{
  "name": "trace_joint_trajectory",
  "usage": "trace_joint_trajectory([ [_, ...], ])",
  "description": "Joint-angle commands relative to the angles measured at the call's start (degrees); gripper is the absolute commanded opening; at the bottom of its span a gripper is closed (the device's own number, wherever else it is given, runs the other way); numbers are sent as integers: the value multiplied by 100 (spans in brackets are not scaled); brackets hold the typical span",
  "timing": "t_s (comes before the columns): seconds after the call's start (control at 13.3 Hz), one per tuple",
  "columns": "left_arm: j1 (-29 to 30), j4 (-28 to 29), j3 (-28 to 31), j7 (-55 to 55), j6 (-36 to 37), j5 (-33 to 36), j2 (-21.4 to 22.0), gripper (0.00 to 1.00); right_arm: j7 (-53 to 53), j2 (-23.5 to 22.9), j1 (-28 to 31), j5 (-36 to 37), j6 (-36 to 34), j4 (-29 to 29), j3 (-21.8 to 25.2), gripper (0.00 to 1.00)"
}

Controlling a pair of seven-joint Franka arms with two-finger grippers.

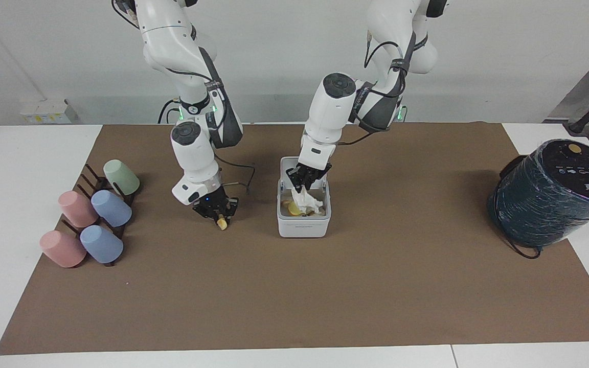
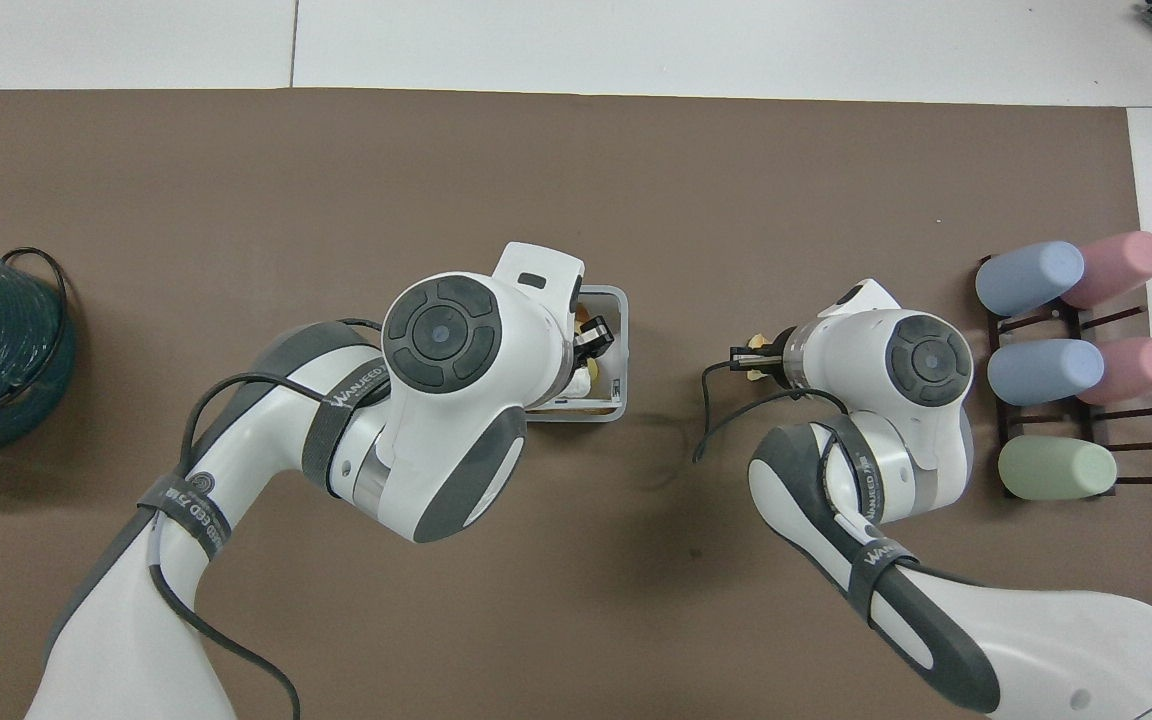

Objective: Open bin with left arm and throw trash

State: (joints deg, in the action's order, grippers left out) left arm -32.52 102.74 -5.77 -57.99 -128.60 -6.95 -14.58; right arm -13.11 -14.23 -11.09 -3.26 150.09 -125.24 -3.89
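Observation:
The white bin stands open mid-table, its raised lid mostly hidden by the left gripper. My left gripper is over the bin, letting go of the crumpled white tissue, which is down in the bin. The yellow wedge lies inside. In the overhead view the left arm covers most of the bin. My right gripper is down at the mat beside the bin, toward the right arm's end, its fingers closed around the tan-yellow lump. The lump also shows in the overhead view.
A rack of pastel cups lies at the right arm's end of the brown mat. A big dark plastic-wrapped cylinder stands at the left arm's end. The right arm's cable trails over the mat near the bin.

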Motion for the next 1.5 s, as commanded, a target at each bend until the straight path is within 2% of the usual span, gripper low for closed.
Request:
trace_joint_trajectory([
  [0.0, 122, -183, 76, -89, 176, -96, 114, 73, -260, 201, 81, 36, -76, 148, -68, 0],
  [0.22, 385, -1034, 93, -98, 1053, -183, -61, 74, -1121, 298, -24, 27, -1163, 1077, -111, 0],
  [0.38, 675, -1475, 93, -98, 1712, -184, -89, 74, -1605, 237, -278, -42, -1561, 1658, -112, 0],
  [0.53, 1088, -1879, 111, 16, 2476, -132, -80, 74, -2437, 167, -725, -60, -1493, 1958, -112, 0],
  [0.6, 1316, -1907, 111, 286, 2758, -114, -19, 74, -2895, 114, -841, -52, -1405, 2055, -112, 0],
  [0.9, 2615, -1907, 146, 2638, 3770, -9, 210, 75, -3452, -228, -1324, -69, -1114, 2320, -112, 0],
  [0.97, 2906, -1907, 129, 3384, 3867, 192, 341, 75, -3514, -247, -1403, -69, -1105, 2311, -112, 12],
  [1.05, 3118, -1898, 120, 4096, 3886, 359, 429, 78, -3541, -238, -1422, -69, -1166, 2311, -112, 68],
  [1.12, 3312, -1889, 120, 4660, 3964, 509, 543, 79, -3558, -238, -1457, -69, -1201, 2320, -112, 100],
  [1.27, 3541, -1889, 120, 5339, 4166, 729, 736, 82, -3550, -229, -1448, -26, -1263, 2311, -103, 100],
  [1.43, 3542, -1881, 111, 6068, 4220, 1176, 930, 94, -3558, -159, -1413, 1, -1438, 2311, -103, 100],
])
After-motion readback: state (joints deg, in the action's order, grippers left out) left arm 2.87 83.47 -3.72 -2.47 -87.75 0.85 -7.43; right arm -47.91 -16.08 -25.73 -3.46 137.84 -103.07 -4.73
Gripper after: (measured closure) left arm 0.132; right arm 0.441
